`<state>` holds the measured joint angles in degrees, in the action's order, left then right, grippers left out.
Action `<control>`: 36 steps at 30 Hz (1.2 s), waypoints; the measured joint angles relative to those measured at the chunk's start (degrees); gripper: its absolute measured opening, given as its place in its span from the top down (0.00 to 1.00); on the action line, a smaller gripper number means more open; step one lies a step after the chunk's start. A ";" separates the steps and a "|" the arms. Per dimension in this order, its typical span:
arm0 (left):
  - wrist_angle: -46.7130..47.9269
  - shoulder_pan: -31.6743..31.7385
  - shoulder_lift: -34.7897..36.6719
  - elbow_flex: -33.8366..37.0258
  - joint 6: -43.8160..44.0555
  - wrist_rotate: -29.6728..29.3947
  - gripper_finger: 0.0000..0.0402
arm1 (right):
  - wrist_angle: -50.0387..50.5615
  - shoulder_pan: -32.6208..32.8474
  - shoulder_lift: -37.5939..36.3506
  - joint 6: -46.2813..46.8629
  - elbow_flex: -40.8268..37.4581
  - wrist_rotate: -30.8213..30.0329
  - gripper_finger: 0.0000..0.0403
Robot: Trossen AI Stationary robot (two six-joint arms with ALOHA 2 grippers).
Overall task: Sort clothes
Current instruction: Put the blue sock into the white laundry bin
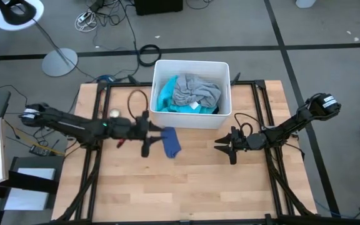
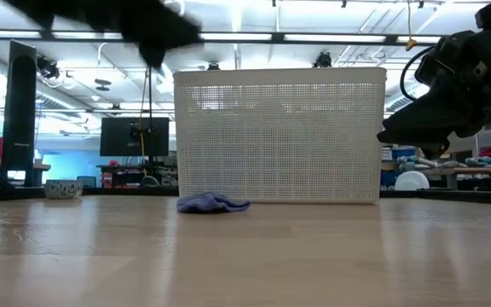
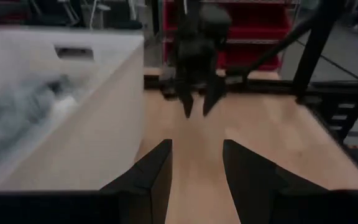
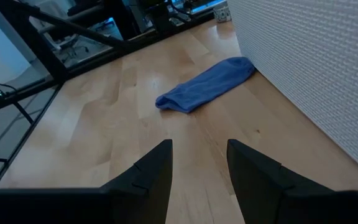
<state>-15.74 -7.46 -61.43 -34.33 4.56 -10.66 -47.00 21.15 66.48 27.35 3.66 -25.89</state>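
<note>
A blue sock (image 1: 171, 142) lies flat on the wooden table just in front of the white bin (image 1: 192, 65). It also shows in the low view (image 2: 214, 203) and the right wrist view (image 4: 204, 85). The bin holds a turquoise garment (image 1: 166, 100) with a grey shirt (image 1: 195, 90) on top. My left gripper (image 1: 157, 132) is open and empty, raised above the table just left of the sock; its fingers (image 3: 148, 177) point toward the table's right. My right gripper (image 1: 220, 144) is open and empty, right of the sock, with its fingers (image 4: 151, 171) pointing at it.
The bin's mesh wall (image 2: 280, 136) stands at the far middle of the table. A small round object (image 1: 114, 114) lies at the far left. Bare wood (image 1: 186, 187) runs along the near half.
</note>
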 joint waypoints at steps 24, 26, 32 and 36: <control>-37.76 0.70 -49.63 3.36 -0.69 1.21 0.71 | -0.04 -0.02 0.00 0.13 0.00 -0.02 0.62; -37.87 0.66 -50.18 2.88 -0.32 1.95 0.85 | -0.04 -0.02 0.00 0.13 0.00 -0.02 0.62; -36.66 0.53 -44.47 1.37 -0.03 3.67 0.99 | -0.07 -0.02 0.00 0.13 0.00 -0.03 0.62; -35.85 0.50 -36.83 -0.91 -1.58 4.93 0.99 | -0.09 -0.02 0.00 0.13 0.00 -0.26 0.62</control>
<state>-51.59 -6.96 -98.26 -35.24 2.98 -5.72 -47.09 21.12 66.48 27.49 3.66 -26.15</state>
